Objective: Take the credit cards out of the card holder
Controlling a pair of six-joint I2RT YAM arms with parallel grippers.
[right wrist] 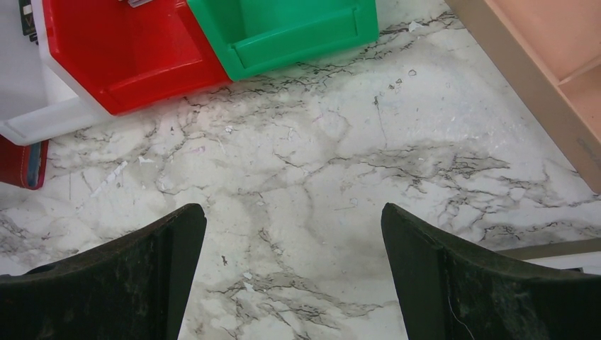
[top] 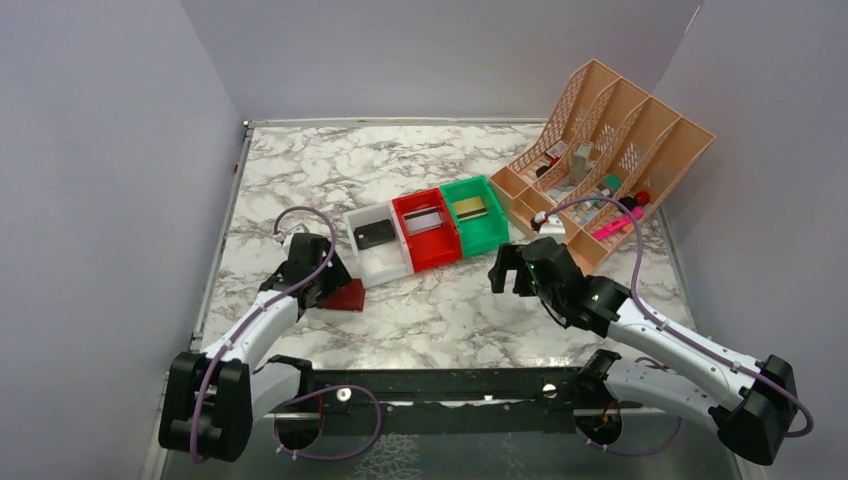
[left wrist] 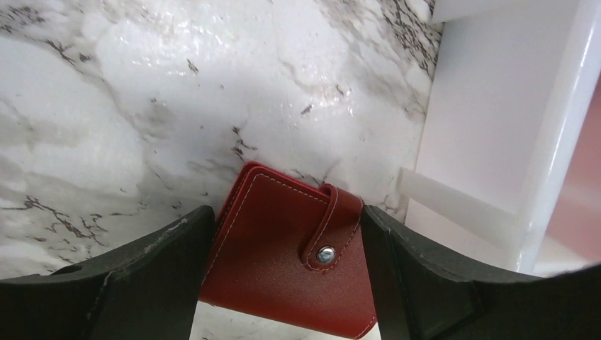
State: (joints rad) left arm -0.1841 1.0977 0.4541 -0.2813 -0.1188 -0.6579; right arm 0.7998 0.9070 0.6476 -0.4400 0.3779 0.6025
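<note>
The dark-red card holder (top: pixel 345 296) lies folded and snapped closed on the marble, just left of the white bin (top: pixel 388 266). My left gripper (top: pixel 325 285) is closing on it: in the left wrist view the black fingers are at both side edges of the card holder (left wrist: pixel 276 269), with the gripper (left wrist: pixel 285 212) over its far end. A black card (top: pixel 375 233) lies in the white bin, a grey card (top: pixel 424 218) in the red bin (top: pixel 438 256), and a gold card (top: pixel 469 207) in the green bin (top: pixel 490 240). My right gripper (top: pixel 505 268) is open and empty above bare marble (right wrist: pixel 293 212).
A tan slotted rack (top: pixel 640 130) holding small items stands at the back right, its base close to my right arm. The three bins sit in a row mid-table. The white bin wall (left wrist: pixel 496 127) is right beside my left fingers. Grey walls enclose the table.
</note>
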